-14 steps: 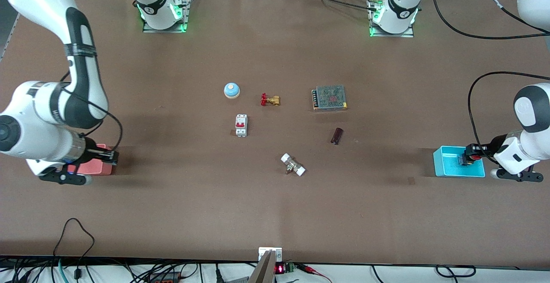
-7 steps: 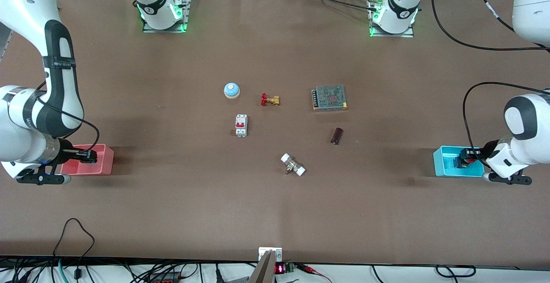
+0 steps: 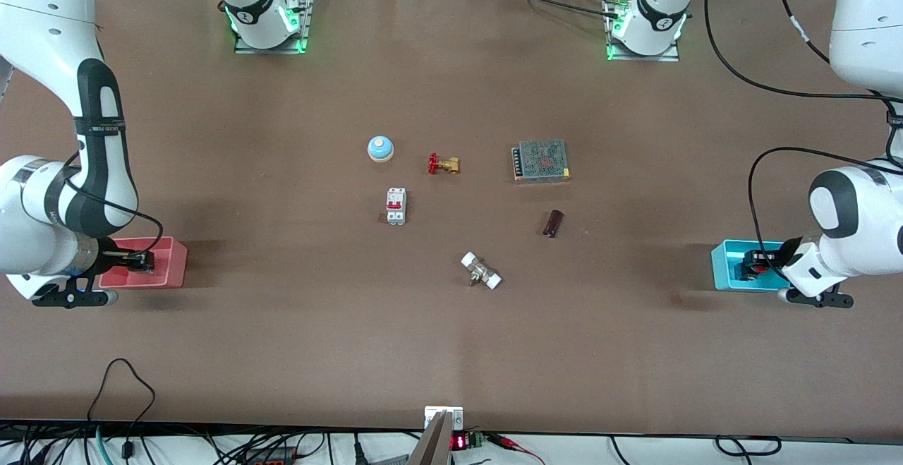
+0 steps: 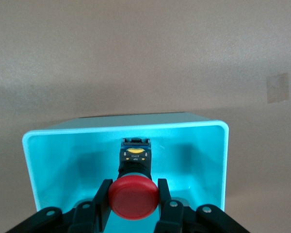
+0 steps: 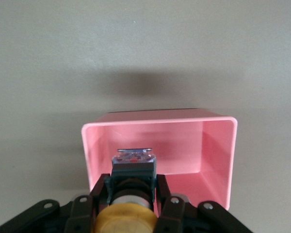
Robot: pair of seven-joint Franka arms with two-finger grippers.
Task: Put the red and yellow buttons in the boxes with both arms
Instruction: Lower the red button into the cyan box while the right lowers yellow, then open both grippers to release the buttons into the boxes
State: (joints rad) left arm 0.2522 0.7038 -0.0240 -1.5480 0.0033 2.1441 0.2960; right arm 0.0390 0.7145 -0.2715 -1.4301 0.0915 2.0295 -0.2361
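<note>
My left gripper [image 3: 753, 264] is shut on the red button [image 4: 134, 198] and holds it inside the cyan box [image 4: 126, 125], its black body pointing into the box. The cyan box [image 3: 723, 267] stands at the left arm's end of the table, and the red cap [image 3: 759, 257] shows there. My right gripper [image 3: 144, 262] is shut on the yellow button [image 5: 123, 218] and holds it just inside the open top of the pink box [image 5: 160, 119]. The pink box [image 3: 169, 267] stands at the right arm's end. The yellow button is hidden in the front view.
In the middle of the table lie a blue dome bell [image 3: 380, 148], a brass valve with a red handle [image 3: 443, 164], a white circuit breaker [image 3: 396, 206], a metal power supply [image 3: 541, 160], a dark cylinder [image 3: 553, 223] and a white-capped fitting [image 3: 481, 271].
Both arms have shifted with their buttons still held. The right gripper has moved across the pink box toward the table's end, uncovering more of it. The left gripper has moved further into the cyan box.
</note>
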